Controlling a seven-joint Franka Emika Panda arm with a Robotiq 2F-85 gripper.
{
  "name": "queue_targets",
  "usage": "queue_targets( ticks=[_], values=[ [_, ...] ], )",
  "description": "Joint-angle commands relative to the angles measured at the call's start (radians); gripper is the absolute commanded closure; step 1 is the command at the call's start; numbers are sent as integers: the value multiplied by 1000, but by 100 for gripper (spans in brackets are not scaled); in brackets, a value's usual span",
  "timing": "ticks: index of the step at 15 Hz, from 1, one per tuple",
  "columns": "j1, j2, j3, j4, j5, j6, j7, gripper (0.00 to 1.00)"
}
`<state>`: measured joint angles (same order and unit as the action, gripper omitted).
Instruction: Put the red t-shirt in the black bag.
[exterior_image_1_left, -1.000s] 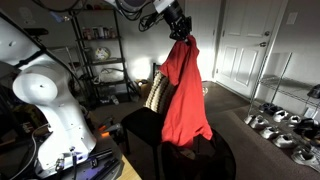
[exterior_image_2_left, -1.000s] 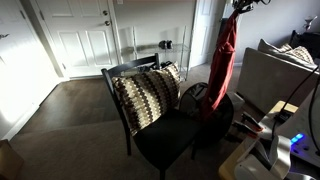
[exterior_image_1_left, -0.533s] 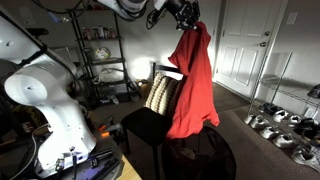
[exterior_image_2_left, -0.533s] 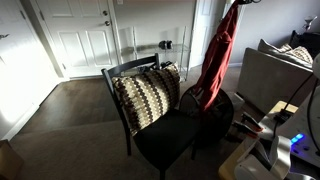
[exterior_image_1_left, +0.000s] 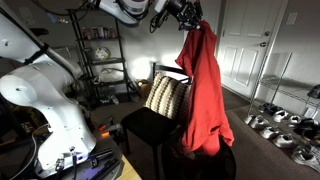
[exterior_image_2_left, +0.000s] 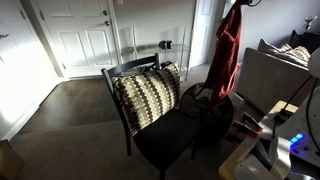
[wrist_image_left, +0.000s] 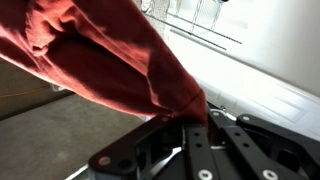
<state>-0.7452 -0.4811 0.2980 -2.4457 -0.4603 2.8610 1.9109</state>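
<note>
Over the black bag (exterior_image_1_left: 222, 166) | my gripper (exterior_image_1_left: 189, 14) pinched the red t-shirt (exterior_image_1_left: 206, 92), hanging full-length | step: carry | next: lower into bag mouth.

- A black chair (exterior_image_2_left: 165, 140) stands mid-room on brown carpet (exterior_image_2_left: 60, 125), with a striped, patterned cushion (exterior_image_2_left: 145, 95) propped against its back.
- White panelled doors (exterior_image_2_left: 85, 45) sit in pale walls.
- A dark metal shelving rack (exterior_image_1_left: 100, 55) is loaded with clutter.
- A low wire rack (exterior_image_1_left: 285, 125) holds shoes.
- A grey sofa (exterior_image_2_left: 275, 75) is at the edge.
- Bright light falls on the door and wall.
</note>
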Motion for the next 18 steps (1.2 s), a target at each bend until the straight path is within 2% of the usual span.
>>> queue_targets(
  ticks=[1,6,10,16,18],
  values=[
    [67,-21,-10,-39,14,-9,-47,99],
    [152,-8,-23,-97,19,-16,-60,99],
    [190,-5,-40,-132,19,-19,-55,99],
    [182,-21,-62,-141,30,-38,-20,99],
    [160,-31,-68,-134,49,-61,24,99]
  ],
)
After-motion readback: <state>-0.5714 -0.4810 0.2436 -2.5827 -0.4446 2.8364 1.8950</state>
